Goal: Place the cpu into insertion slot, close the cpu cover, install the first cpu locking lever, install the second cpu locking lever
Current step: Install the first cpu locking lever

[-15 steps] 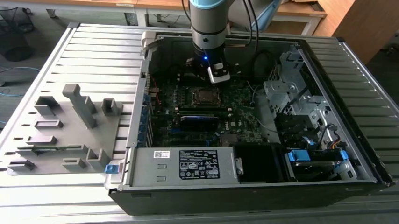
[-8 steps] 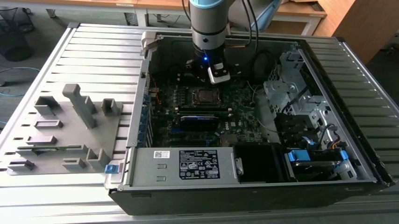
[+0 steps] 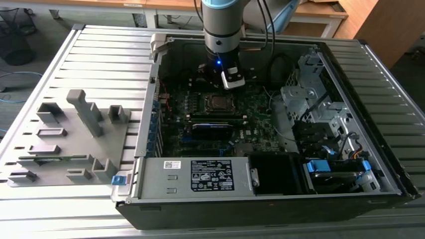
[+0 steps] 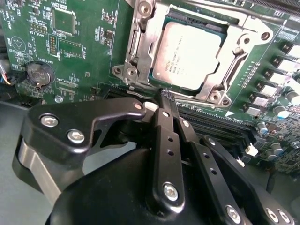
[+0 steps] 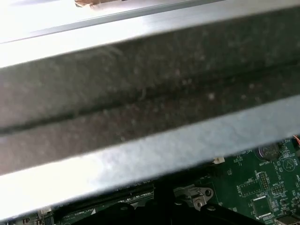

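Levers are the step in hand, judging by the socket: the cpu is sitting in the insertion slot with the cpu cover lying flat around it. I am holding my gripper just beside the cover's edge, fingers together on nothing. Next move calls for precise contact on a thin lever. The computer case is housing the motherboard.

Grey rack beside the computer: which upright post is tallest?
The leaning post in the middle of the rack; it towers over the stubby block to the exterior view's right and the others.
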You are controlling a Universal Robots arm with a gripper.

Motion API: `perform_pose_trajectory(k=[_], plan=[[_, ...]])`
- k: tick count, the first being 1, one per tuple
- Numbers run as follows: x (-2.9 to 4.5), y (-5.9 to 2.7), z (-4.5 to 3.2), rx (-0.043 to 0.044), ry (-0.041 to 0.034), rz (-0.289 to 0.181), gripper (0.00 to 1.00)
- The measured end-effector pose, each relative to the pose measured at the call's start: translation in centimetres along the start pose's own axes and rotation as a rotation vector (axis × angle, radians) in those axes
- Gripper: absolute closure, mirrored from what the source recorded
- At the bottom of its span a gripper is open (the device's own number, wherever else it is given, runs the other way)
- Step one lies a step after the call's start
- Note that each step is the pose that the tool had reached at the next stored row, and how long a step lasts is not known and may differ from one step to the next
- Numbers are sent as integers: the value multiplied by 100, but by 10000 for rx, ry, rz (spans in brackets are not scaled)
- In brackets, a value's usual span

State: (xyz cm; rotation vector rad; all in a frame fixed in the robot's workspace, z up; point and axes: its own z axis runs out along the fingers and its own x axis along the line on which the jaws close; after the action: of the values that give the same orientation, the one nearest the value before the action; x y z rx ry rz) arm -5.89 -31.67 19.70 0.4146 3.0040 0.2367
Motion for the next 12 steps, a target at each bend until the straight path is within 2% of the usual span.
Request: perform_pose_trajectory(k=[5,12], plan=[[3,17,-7,0,1,-1,89],[-3,32,-91,-3,-1,0,89]])
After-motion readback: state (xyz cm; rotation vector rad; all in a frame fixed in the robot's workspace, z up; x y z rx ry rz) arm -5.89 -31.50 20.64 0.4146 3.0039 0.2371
